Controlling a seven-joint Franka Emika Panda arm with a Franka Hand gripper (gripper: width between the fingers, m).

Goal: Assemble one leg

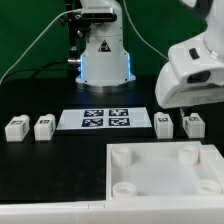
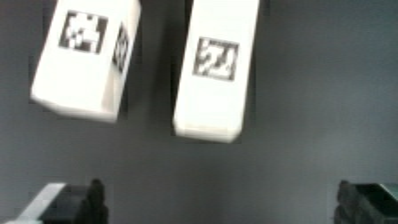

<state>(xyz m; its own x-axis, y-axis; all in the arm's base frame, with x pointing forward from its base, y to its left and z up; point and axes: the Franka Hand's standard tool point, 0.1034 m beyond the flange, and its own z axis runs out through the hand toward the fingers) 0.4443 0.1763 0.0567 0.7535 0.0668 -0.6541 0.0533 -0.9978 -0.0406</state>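
Observation:
Four small white legs with marker tags lie on the black table. Two are at the exterior view's left point(image 1: 14, 127) point(image 1: 43, 126) and two at its right point(image 1: 164, 123) point(image 1: 193, 124). My gripper point(image 1: 180, 100) hangs just above the right pair, its fingers mostly hidden by the white hand. In the wrist view two legs point(image 2: 86, 60) point(image 2: 222, 65) lie side by side ahead of the gripper point(image 2: 222, 205). Its dark fingertips point(image 2: 75, 200) stand wide apart with only bare table between them. The gripper is open and empty.
The marker board point(image 1: 97, 119) lies flat in the middle between the leg pairs. The large white tray-like piece with round corner sockets point(image 1: 150, 165) lies at the front. The robot base point(image 1: 103, 55) and cables stand behind.

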